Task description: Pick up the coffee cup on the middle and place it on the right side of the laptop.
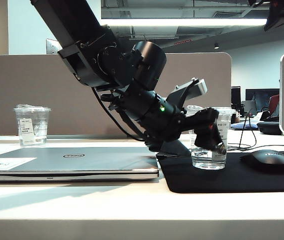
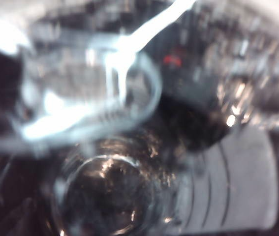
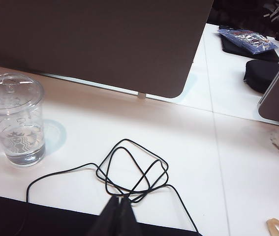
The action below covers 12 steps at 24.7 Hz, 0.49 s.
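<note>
- Silver-grey and closed, the laptop (image 1: 71, 162) lies flat at the front of the white table (image 1: 131, 200), with a white-and-red sticker at its near left corner.
- Just to its right lies a black mat (image 1: 232, 177), and a black mouse (image 1: 268, 160) rests on the mat's right part.
- On the mat, right of the laptop, the coffee cup (image 1: 209, 159) stands upright with a little clear liquid in its bottom.
- Reaching down from the upper left of the exterior view, the left arm has the left gripper (image 1: 209, 137) at this cup; its dark fingers cover the cup's upper part.
- Seen by the left wrist camera, the cup's round clear body (image 2: 105, 196) sits very close and badly blurred; from the pictures it cannot be told whether the jaws are parted or pinching the cup.
- Behind the laptop, at the far left, stands another clear cup with a white label (image 1: 31, 126).
- Seen from the right wrist, the right gripper (image 3: 118, 216) hangs above the mat's edge with its fingers pressed together, holding nothing.
- Near it a black cable (image 3: 129, 172) lies in loops on the table, and a taller lidded cup with a siren logo (image 3: 15, 123) stands well off to one side.
</note>
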{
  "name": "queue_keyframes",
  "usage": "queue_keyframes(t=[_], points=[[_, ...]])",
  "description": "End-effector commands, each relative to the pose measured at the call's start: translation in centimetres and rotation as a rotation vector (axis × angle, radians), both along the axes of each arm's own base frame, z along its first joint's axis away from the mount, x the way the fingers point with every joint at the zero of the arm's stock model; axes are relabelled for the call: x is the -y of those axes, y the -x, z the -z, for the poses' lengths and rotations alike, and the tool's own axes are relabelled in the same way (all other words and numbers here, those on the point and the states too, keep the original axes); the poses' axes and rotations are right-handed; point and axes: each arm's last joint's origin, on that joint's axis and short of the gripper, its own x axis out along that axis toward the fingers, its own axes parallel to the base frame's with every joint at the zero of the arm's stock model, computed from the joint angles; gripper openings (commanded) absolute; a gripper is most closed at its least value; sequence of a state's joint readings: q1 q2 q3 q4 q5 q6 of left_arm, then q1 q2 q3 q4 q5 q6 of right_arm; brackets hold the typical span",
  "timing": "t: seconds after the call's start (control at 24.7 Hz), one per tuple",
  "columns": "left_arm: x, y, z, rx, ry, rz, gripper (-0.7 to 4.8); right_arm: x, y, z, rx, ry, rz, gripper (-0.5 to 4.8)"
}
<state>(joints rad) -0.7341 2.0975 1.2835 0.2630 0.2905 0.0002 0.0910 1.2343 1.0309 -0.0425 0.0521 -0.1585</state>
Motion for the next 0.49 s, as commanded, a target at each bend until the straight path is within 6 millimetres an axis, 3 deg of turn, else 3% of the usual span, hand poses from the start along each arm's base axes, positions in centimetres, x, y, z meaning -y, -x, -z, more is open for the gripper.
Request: queue_keyframes(t=[0.04,0.24,0.49], points=[[-0.2,0.4,-0.8,-0.026,-0.022,0.004,4.79,0.0,0.1,-0.6,0.033,0.003,0.013,-0.06],[-1.4,1.6,-4.1,-0.056,-0.073,0.014,4.79,0.1,0.5,-0.9,0.045,0.004,0.019,-0.05],[-4.4,4.6,-11.5,0.01,-0.119,0.02,4.79,-0.1,1.6,-1.5,0.039,-0.003,-0.016,-0.06]])
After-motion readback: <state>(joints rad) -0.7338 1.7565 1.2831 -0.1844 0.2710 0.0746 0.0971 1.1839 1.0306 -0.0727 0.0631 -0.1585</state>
